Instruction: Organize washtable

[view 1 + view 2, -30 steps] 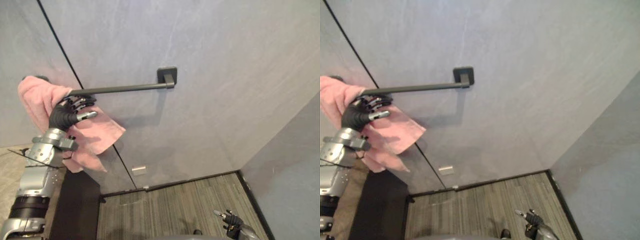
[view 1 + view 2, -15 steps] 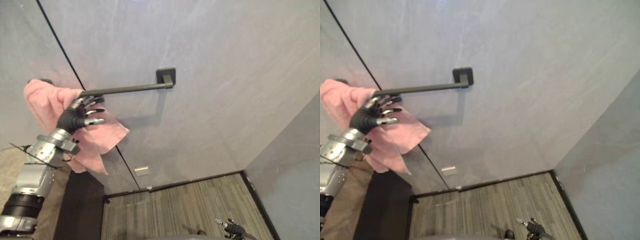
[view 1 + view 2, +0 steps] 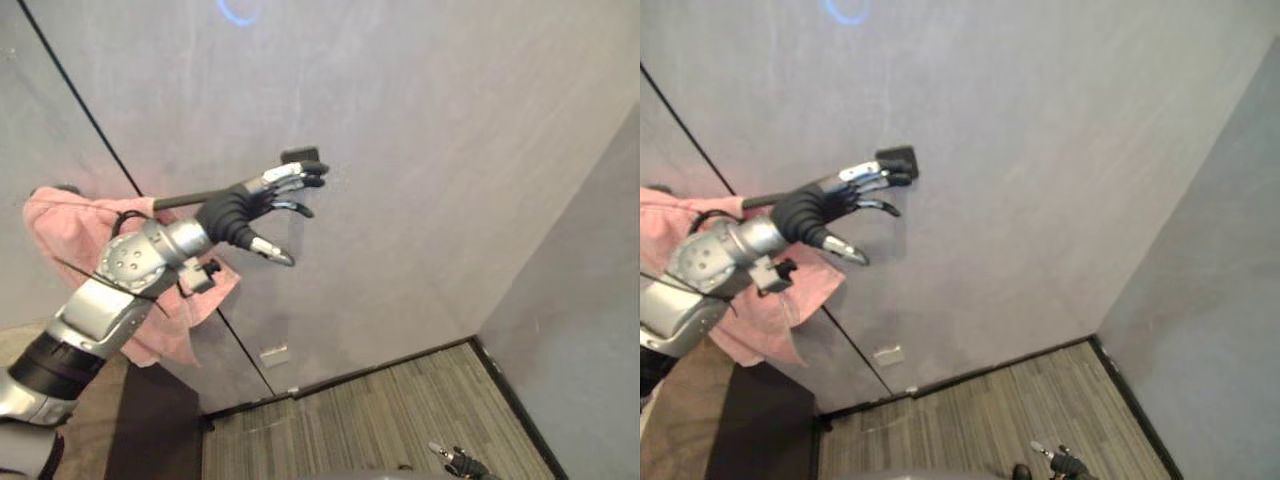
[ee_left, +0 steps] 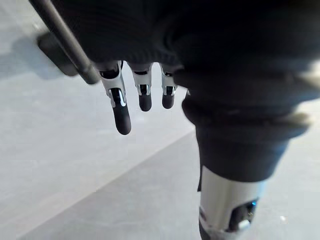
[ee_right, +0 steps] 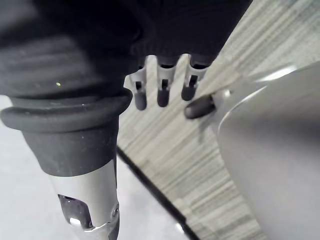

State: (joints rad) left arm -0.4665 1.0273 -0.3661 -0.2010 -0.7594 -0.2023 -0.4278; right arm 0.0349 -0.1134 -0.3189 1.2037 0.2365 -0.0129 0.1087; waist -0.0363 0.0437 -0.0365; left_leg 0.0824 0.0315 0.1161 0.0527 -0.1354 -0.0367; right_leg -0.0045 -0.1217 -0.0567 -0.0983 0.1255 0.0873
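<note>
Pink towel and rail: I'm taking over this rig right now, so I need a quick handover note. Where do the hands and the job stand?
Left hand: open, fingers straight, raised beside the dark rail near its wall mount, holding nothing.
Right hand: open, hanging low, idle.
Pink towel: draped over the rail's left end, bunched.
Done: the towel is on the rail.
Left: probably just pulling the left hand away from the rail.

Grey wall (image 3: 450,150) meets striped carpet floor (image 3: 370,420) below.
</note>
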